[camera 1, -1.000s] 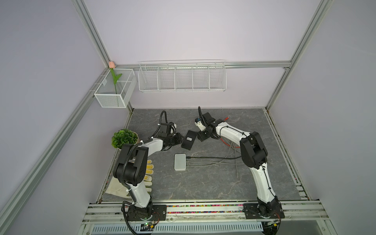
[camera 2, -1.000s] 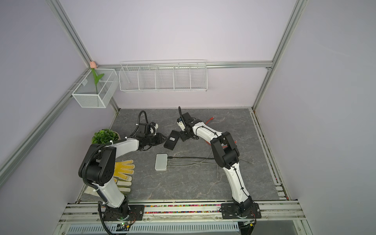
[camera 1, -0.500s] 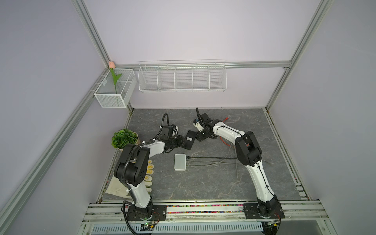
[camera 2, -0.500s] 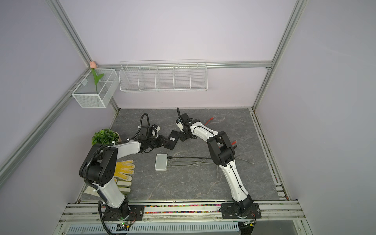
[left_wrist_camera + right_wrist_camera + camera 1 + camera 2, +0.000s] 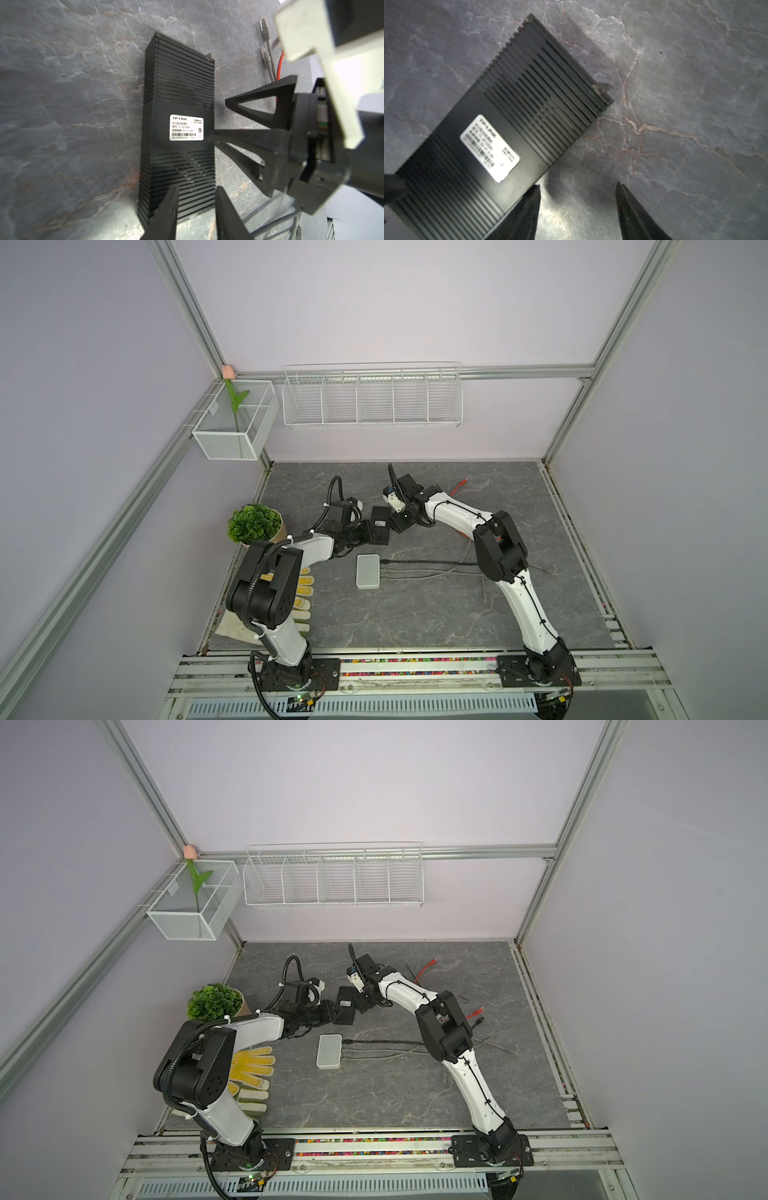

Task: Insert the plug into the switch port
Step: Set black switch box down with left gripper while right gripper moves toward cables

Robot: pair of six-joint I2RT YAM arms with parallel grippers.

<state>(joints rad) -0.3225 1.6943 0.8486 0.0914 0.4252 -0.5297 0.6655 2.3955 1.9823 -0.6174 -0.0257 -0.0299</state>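
At switch (image 5: pixel 380 526), arms reach low: left pincer (image 5: pixel 197 189) slightly apart, right pincer (image 5: pixel 578 185) wide.

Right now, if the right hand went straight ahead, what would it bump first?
Probably the black switch: the right hand points at its long side, nearly touching. Depth is unclear; it might graze the table first.

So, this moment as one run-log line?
left gripper: open, at black TP-Link switch end | right gripper: open, empty, beside it | grey plugs: lying loose

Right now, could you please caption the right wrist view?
Open right gripper beside the label-up black TP-Link switch on a marbled grey tabletop.
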